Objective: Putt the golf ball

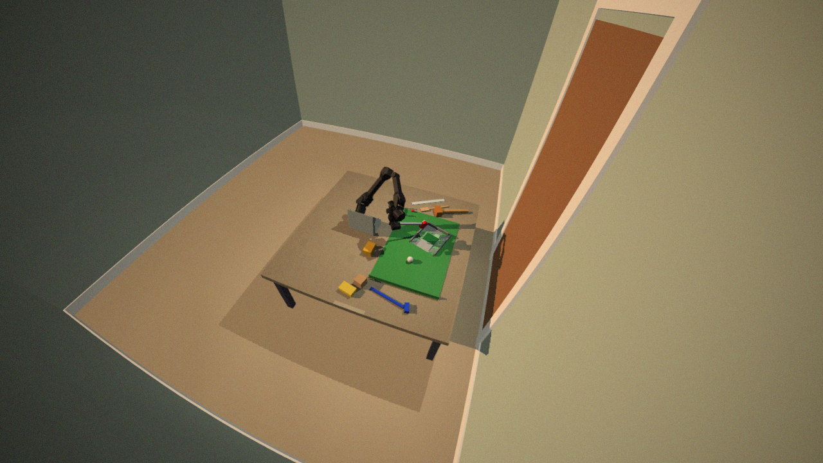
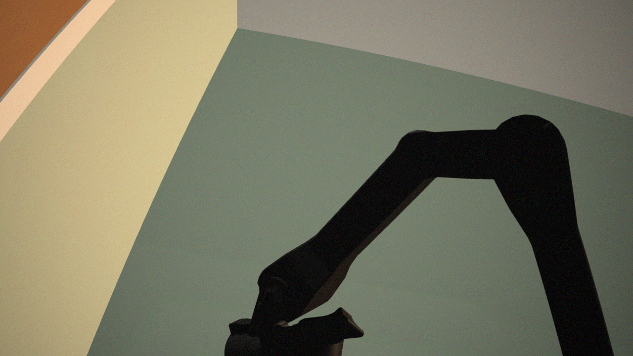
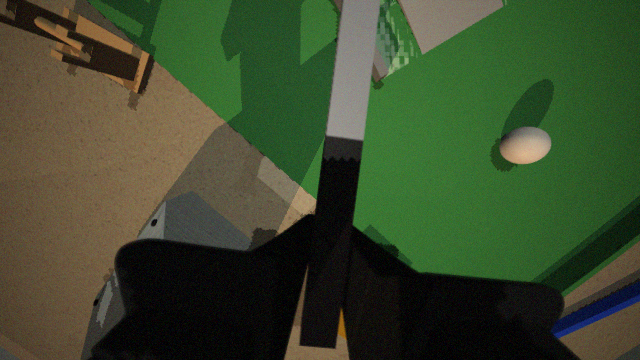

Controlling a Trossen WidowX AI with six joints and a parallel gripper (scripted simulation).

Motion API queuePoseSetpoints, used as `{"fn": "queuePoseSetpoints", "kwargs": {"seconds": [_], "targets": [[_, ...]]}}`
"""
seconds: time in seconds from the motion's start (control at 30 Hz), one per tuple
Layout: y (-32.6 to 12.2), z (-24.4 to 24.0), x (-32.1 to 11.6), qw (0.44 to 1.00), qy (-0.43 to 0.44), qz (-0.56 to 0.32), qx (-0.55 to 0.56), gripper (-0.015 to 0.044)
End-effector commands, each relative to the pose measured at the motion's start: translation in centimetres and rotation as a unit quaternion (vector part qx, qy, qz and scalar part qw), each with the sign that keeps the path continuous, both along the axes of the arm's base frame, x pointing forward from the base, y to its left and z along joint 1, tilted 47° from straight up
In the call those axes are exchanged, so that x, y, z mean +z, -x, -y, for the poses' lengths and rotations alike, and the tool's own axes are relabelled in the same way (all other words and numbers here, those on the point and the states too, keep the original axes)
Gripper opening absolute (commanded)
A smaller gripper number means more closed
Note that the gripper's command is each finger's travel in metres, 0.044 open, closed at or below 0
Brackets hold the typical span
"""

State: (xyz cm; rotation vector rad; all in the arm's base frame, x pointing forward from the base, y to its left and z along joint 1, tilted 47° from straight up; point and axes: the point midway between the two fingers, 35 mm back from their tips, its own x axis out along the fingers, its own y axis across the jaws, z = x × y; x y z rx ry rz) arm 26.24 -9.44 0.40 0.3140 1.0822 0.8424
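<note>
My gripper [image 1: 395, 226] [image 3: 324, 223] is shut on the black grip of the red putter [image 1: 411, 223] [image 3: 351, 75]. The putter is held above the green mat [image 1: 397, 270] [image 3: 430, 215], its pale shaft pointing away from the fingers. Its red head shows in the top view near the walled structure's back corner and is out of the wrist view. The white golf ball [image 1: 409, 259] [image 3: 525, 145] lies on the mat, in front of the pale ramp [image 1: 424, 245] [image 3: 450, 20]. The raised green [image 1: 431, 236] is a small green patch inside grey walls. The exterior view shows only the arm.
A grey panel [image 1: 361, 222] [image 3: 200, 220] stands near the arm's base. A blue putter [image 1: 389, 298] [image 3: 600, 310], a tan block [image 1: 360, 281] and yellow blocks [image 1: 346, 288] [image 1: 369, 248] lie around the mat. An orange mallet [image 1: 438, 211] and a white bar [image 1: 427, 201] lie at the back.
</note>
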Motion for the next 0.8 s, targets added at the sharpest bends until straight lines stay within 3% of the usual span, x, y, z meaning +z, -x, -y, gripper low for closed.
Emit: {"fn": "queuePoseSetpoints", "kwargs": {"seconds": [0.0,0.53,0.77], "targets": [[0.7,2.1,-1.9,0.996,-0.009,-0.066,-0.061,0.0],[5.6,8.3,-9.5,0.906,-0.051,-0.311,-0.281,0.0],[5.8,8.4,-9.9,0.9,-0.053,-0.321,-0.29,0.0]]}}
